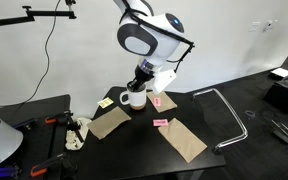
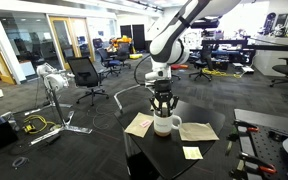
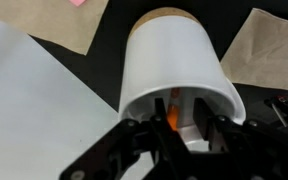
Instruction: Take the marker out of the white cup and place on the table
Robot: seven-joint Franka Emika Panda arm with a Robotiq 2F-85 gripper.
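The white cup [image 1: 132, 98] stands on the black table [image 1: 214, 115] and also shows in an exterior view [image 2: 165, 124]. In the wrist view I look into the white cup [image 3: 174, 60] from above. The orange marker [image 3: 172, 112] stands inside it, and only a short piece shows. My gripper [image 3: 181, 125] reaches down into the cup's mouth with its fingers close together on either side of the marker, and they are still closing on it. Both exterior views show the gripper [image 1: 142, 82] [image 2: 162, 104] directly above the cup.
Brown paper pieces [image 1: 109, 122] [image 1: 184, 140] lie beside the cup. A pink sticky note [image 1: 161, 122] and a yellow one [image 1: 104, 103] lie near it. A bent metal bar [image 1: 234, 110] lies on the table's far side. Clutter [image 1: 74, 130] sits past one edge.
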